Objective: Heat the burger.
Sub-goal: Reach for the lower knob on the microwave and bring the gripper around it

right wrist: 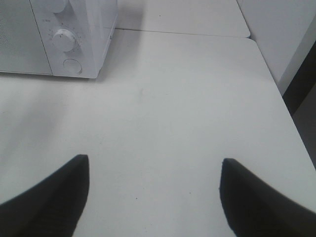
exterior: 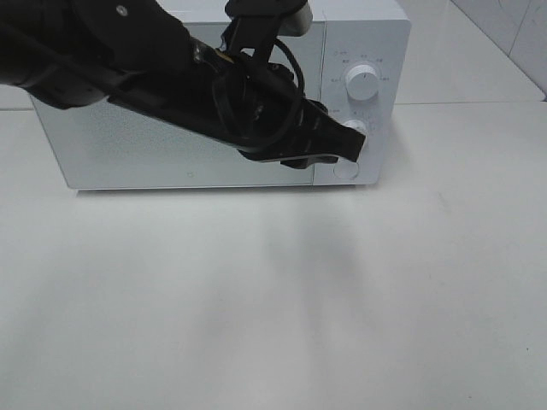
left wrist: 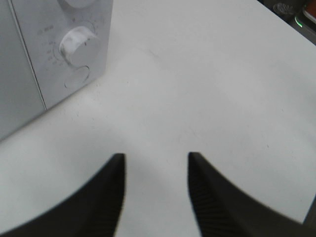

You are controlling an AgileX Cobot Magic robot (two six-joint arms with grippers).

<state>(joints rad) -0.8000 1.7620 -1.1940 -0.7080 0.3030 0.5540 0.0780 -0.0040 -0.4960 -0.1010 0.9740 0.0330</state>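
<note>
Blurred and black, the left arm (exterior: 128,60) fills the upper part of the high view, reaching across the front of the microwave (exterior: 197,154) toward its control strip; the left end effector (exterior: 349,149) shows over the lower dial (exterior: 357,128) from that angle. Its wrist view says otherwise: the fingers (left wrist: 101,197) stand moderately apart with nothing between them, only bare worktop (left wrist: 207,98) beneath, and the dial (left wrist: 76,42) and round button (left wrist: 76,78) lie ahead and off to one side, clearly apart from the tips.

The burger shows in no view. The microwave door is shut and its grey front reveals nothing, so I judge that the burger sits inside, though that cannot be confirmed; its lie and long axis cannot be told.

If so, the next move turns on the panel rather than the food. The upper dial (exterior: 363,83), the lower dial and the button (exterior: 346,169) stack down the right edge of the oven; the left end effector is the nearer one, facing that strip at a slant, and would need to square up on a dial before closing.

The right end effector (right wrist: 153,168) hangs wide and empty over the worktop, well back from the microwave (right wrist: 74,29); nothing lies on the worktop between either arm and the panel.
</note>
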